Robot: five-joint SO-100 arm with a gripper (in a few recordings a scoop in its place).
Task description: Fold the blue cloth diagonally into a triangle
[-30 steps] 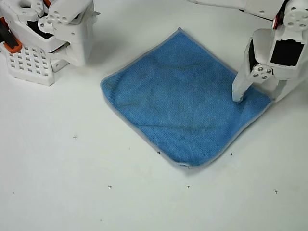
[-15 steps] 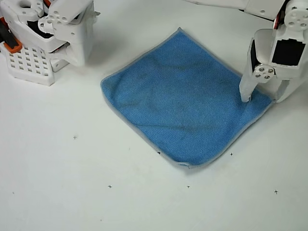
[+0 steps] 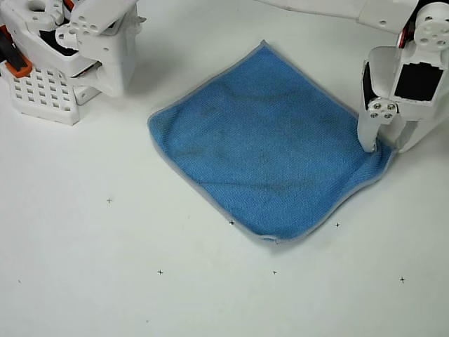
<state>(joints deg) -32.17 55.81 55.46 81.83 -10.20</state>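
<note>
The blue cloth (image 3: 266, 147) lies flat on the white table as a diamond, with grey edging all round and a small white tag at its bottom corner (image 3: 270, 241). My white gripper (image 3: 384, 146) stands over the cloth's right corner. Its slim finger (image 3: 367, 137) presses down on the cloth just inside that corner, and the other jaw sits past the corner under the gripper body. A narrow strip of blue shows between them, so the gripper is open with the jaws close together. The cloth's lower right edge bows inward near the finger.
A white gridded block (image 3: 42, 95) with white machinery on it stands at the top left. Small black cross marks (image 3: 160, 272) dot the bare white table (image 3: 105, 281) below and left of the cloth.
The slim finger has swung rightward across the cloth toward the gripper body. The gap between the jaws has narrowed, and the right corner is nudged and slightly bunched.
</note>
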